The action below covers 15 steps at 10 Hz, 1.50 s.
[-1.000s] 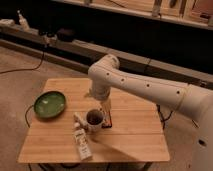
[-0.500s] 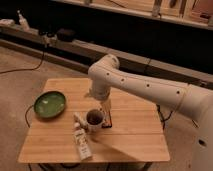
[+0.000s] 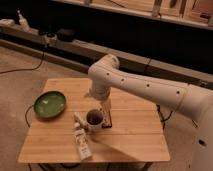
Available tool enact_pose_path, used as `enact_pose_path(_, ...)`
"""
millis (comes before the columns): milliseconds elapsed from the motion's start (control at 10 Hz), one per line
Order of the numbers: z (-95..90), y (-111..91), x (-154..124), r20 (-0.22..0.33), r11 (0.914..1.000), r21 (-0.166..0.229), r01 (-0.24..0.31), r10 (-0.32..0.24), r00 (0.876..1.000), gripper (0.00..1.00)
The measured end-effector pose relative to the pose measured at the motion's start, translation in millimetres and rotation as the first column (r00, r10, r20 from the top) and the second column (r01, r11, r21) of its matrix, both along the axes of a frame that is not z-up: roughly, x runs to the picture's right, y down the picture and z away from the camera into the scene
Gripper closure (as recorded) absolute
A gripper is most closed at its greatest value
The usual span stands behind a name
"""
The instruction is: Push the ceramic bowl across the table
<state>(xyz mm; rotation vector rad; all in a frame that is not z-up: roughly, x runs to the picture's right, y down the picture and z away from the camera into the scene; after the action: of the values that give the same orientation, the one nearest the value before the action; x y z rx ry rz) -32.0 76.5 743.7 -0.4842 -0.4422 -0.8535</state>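
**Bring the claw round to the green bowl**

The claw (image 3: 106,116) hangs well above the middle of the desk (image 3: 135,137), just beside the white mug (image 3: 95,119). It is spread wide and holds nothing. The ceramic bowl (image 3: 50,104) sits well apart, near the desk's far-side corner on the left of the view. The claw should lift a little first (so the mug and the box (image 3: 81,142) stay put). Then it should press low on the bowl's side and push slowly.
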Motion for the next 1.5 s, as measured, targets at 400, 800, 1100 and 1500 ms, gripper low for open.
enact_pose_path(400, 0.0, -0.3, 0.0, 0.0, 1.0, 0.0, 0.0, 0.0, 1.0, 0.21)
enact_pose_path(800, 10.0, -66.2, -17.9, 0.046, 0.9924, 0.123, -0.01, 0.004, 0.999, 0.21)
enact_pose_path(1100, 21.5, -141.4, -72.8, 0.163, 0.9624, 0.269, -0.035, -0.01, 0.987, 0.21)
enact_pose_path(1500, 30.4, -146.0, -196.6, 0.412, 0.9581, 0.255, -0.13, 0.014, 0.911, 0.21)
